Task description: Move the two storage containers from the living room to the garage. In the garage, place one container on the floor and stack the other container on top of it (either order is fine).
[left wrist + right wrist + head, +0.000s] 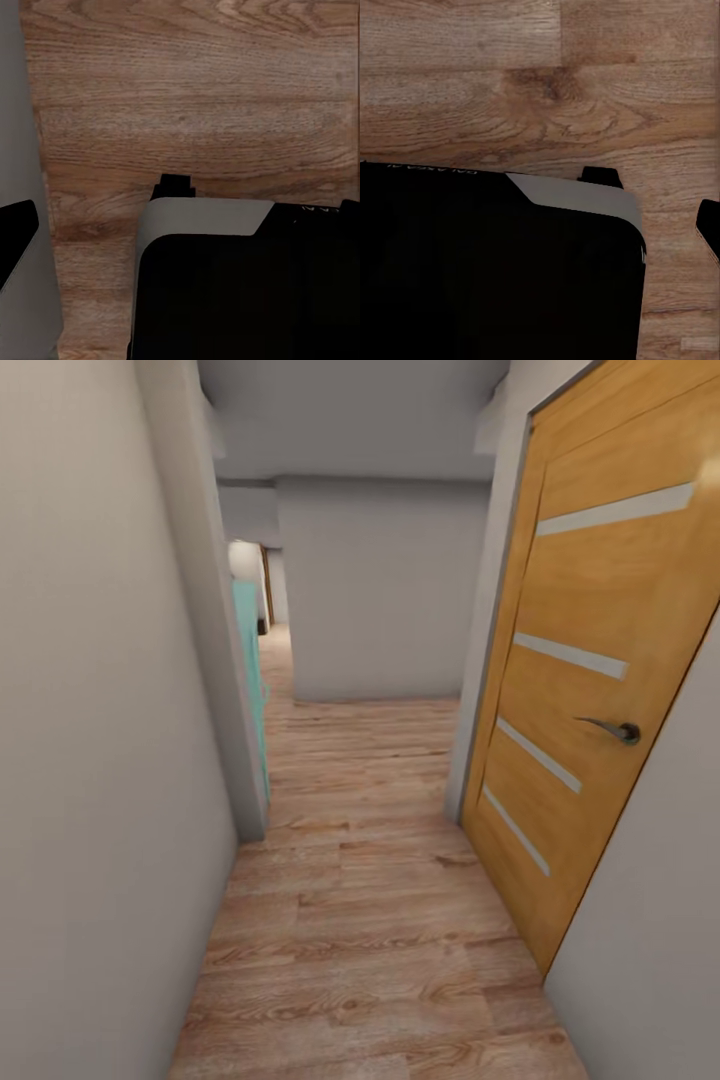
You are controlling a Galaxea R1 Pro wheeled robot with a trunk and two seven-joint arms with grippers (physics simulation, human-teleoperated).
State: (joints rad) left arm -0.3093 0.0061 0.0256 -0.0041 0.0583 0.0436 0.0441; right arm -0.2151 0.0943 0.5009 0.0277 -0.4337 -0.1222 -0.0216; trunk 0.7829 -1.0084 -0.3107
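The two storage containers are out of view, and so is the garage. I am in a narrow hallway with a light wood plank floor (370,920). In the left wrist view my left gripper (187,206) hangs over the planks beside my own dark base (247,292); one black finger (19,232) sits at the picture's edge, far from the other, with nothing between them. My right gripper (536,187) hangs the same way, with one finger (709,225) at the edge, and is empty.
A pale wall (100,760) runs close along the left to a corner (245,760). A wooden door with a lever handle (615,730) stands on the right. Ahead, a grey wall (380,590) blocks the hallway, with passage to its left past a teal object (250,660).
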